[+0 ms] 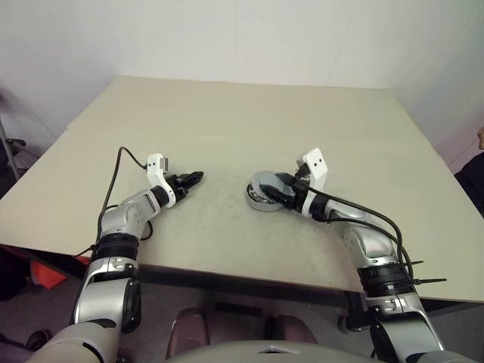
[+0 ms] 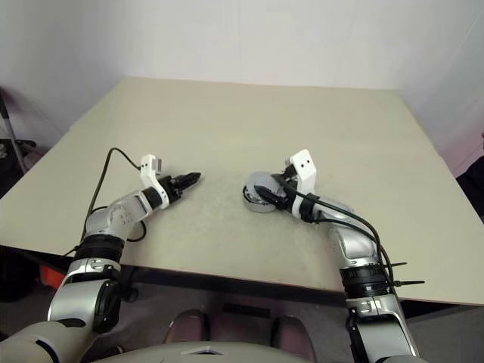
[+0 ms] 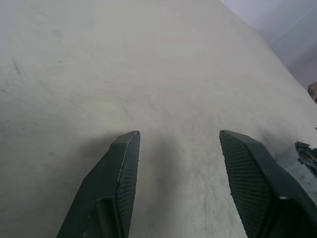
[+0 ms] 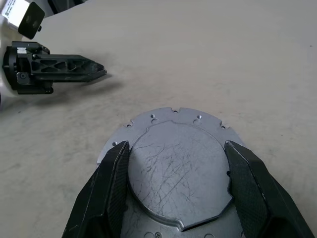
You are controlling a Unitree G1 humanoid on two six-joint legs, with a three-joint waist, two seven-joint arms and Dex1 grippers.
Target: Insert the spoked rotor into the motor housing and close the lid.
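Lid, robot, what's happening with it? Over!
Right hand closed, fingers gripping lid. Left hand open, empty, over bare table. Lid is held tilted over the housing by the right hand. Nothing in the way.

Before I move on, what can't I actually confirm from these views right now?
- Rotor: whether it sits inside; the lid covers the top in the right wrist view.
- Housing coils: partly hidden under the lid and behind the right gripper in the eye views.
- Lid's near edge: cut off at the right wrist view's edge.
- Right grip: jaws grip the lid; firmness unclear.
- Left gripper: open over bare table.
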